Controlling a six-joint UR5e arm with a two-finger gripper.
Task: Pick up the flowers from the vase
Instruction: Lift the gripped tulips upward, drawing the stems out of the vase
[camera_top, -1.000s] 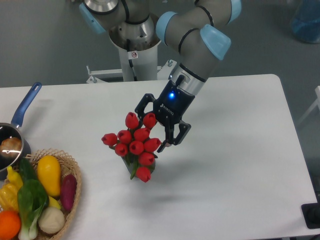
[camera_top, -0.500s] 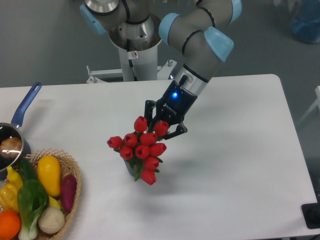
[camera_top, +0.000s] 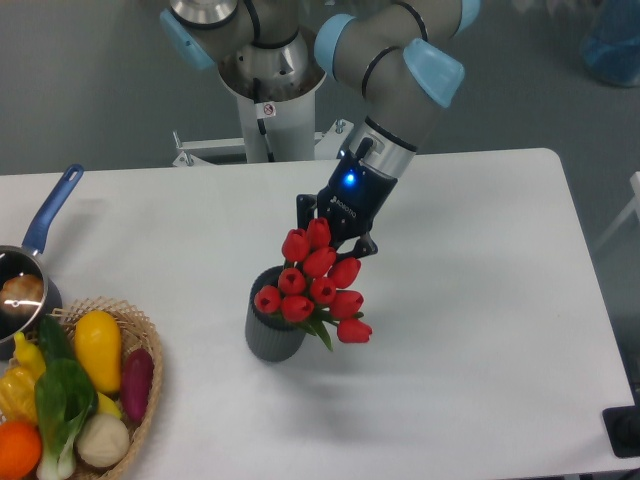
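The end effector (camera_top: 335, 238) is pinched on the top of the flowers (camera_top: 318, 286), its dark fingers pressed in among the upper red buds. The bunch hangs tilted, up and to the right of the vase (camera_top: 274, 327), whose ribbed grey wall and round mouth show on the tabletop (camera_top: 480, 300). The grip has only just closed: the buds sit clear above the mouth. What looks left is to settle the bunch upright in the vase.

Whether the stems are out of the vase is hard to tell; the green leaves (camera_top: 322, 330) reach down beside the rim, and the lower stem ends are hidden behind buds and leaves. The fingertips are covered by the buds, so exactly what they grip, bud or stem, cannot be made out. At the left edge a basket of vegetables (camera_top: 70, 395) and a saucepan (camera_top: 25, 285) are cut off by the frame, well apart from the vase.
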